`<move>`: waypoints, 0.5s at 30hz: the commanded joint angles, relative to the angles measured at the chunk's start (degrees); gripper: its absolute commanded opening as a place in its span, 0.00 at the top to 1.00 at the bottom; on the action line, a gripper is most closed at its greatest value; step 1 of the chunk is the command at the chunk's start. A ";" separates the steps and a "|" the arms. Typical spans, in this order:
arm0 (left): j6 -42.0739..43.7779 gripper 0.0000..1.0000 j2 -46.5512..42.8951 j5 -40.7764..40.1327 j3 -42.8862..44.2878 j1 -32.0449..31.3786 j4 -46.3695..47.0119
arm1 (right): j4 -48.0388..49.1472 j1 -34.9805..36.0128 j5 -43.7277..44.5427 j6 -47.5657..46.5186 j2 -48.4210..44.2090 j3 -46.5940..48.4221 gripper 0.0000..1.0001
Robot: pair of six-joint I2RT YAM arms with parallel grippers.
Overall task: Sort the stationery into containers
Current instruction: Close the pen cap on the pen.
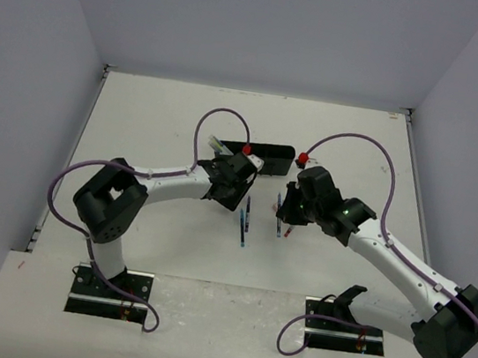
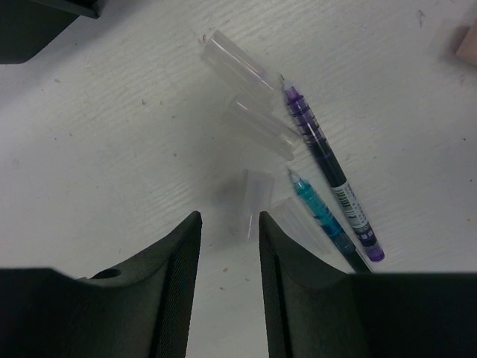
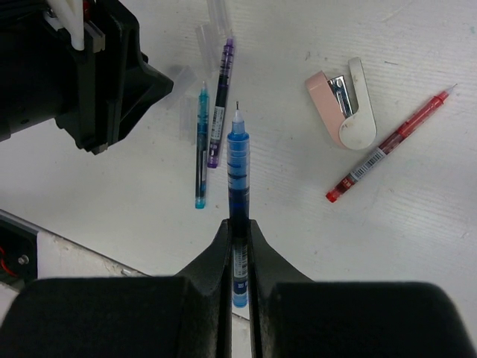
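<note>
My right gripper (image 3: pixel 238 224) is shut on a blue pen (image 3: pixel 238 160), held above the table with its tip pointing away. A purple pen (image 2: pixel 324 160) and a teal pen (image 2: pixel 320 216) lie side by side just right of my left gripper (image 2: pixel 229 216). Its jaws stand partly apart with bare table between them. A clear pen cap (image 2: pixel 255 198) lies at the fingertips, beside the right finger. A red pen (image 3: pixel 391 143) and the pinkish-white mini stapler lie to the right. The black tray (image 1: pixel 270 158) sits behind the left wrist, partly hidden.
Two more clear caps (image 2: pixel 238 60) (image 2: pixel 261 123) lie beyond the left fingertips. The two grippers (image 1: pixel 234 198) (image 1: pixel 286 214) hang close together at mid-table. The left gripper's body (image 3: pixel 82 67) fills the upper left of the right wrist view. White walls enclose the table.
</note>
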 commanded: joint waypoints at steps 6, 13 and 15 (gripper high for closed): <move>2.61 0.62 2.25 4.19 2.27 0.59 1.32 | 1.20 0.18 -0.95 -1.02 -2.85 -0.42 1.00; 2.81 0.63 4.17 4.79 1.90 0.56 1.36 | 1.31 0.18 -1.29 -1.17 -2.53 -0.53 1.00; 2.68 0.65 4.79 4.12 2.03 0.62 1.19 | 1.42 0.18 -1.22 -1.19 -2.58 -0.56 1.00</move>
